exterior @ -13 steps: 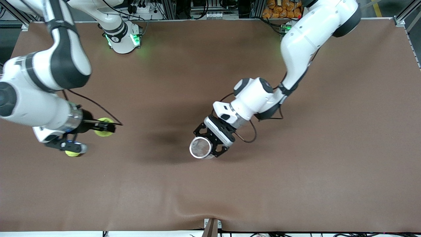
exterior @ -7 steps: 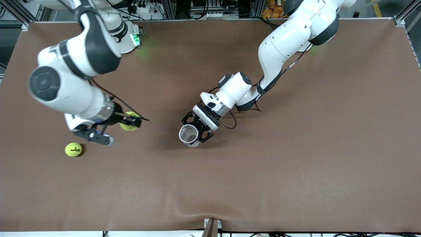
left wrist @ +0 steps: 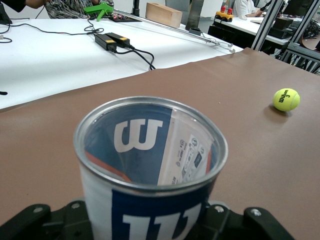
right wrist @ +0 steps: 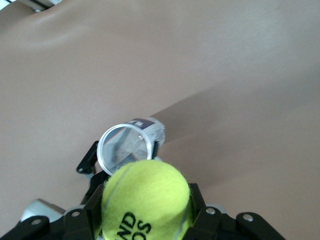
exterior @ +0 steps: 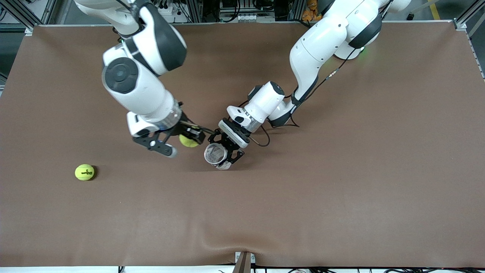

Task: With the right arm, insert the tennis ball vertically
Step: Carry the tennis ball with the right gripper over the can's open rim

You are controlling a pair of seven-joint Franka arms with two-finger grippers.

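1. A loose ball (exterior: 85, 172) lies on the brown table (exterior: 341, 189) at the left of the front frame, well apart from both my grippers; my left wrist view shows it at upper right (left wrist: 286, 99).
2. My right gripper (exterior: 178, 143) hangs left of the frame's centre, clenched on a second ball (exterior: 188, 141), which fills the lower middle of my right wrist view (right wrist: 146, 202).
3. Just right of it, my left gripper (exterior: 224, 151) grips an open can (exterior: 215, 154), mouth tilted up; my left wrist view looks into its silver rim (left wrist: 150, 145).
4. The held ball sits just beside the can's mouth, not in it.
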